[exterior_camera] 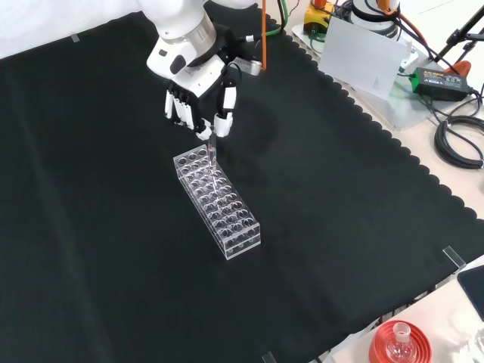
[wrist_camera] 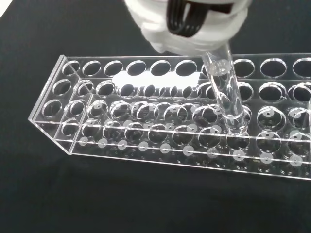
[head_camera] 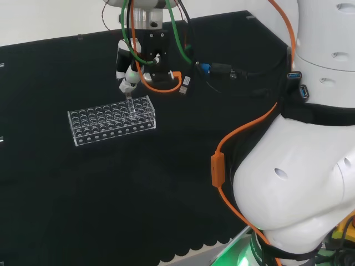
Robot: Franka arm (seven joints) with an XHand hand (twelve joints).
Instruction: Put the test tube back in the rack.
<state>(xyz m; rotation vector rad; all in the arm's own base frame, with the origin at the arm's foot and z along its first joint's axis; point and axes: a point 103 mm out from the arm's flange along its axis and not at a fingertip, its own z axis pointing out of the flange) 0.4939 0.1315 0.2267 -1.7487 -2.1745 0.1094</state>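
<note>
Pinching the clear test tube [wrist_camera: 227, 94] between fingertips and thumb, my hand [exterior_camera: 198, 102] hangs over the far end of the clear rack [exterior_camera: 219, 203] in the front view. I see the tube's lower end still above the rack.

Arm: our white links rise big at the right of the head view, and the arm reaches out over the black cloth.
Wrist: it points down, with our hand [head_camera: 131, 71] hanging below it.
Hand: in the front view our hand [exterior_camera: 198, 102] comes in from the top, palm turned down.
Fingers: our fingers [exterior_camera: 222, 119] point downward with their tips drawn together in a pinch.
Wrist view: a blurred white part of our hand [wrist_camera: 187, 26] shows close up.
</note>
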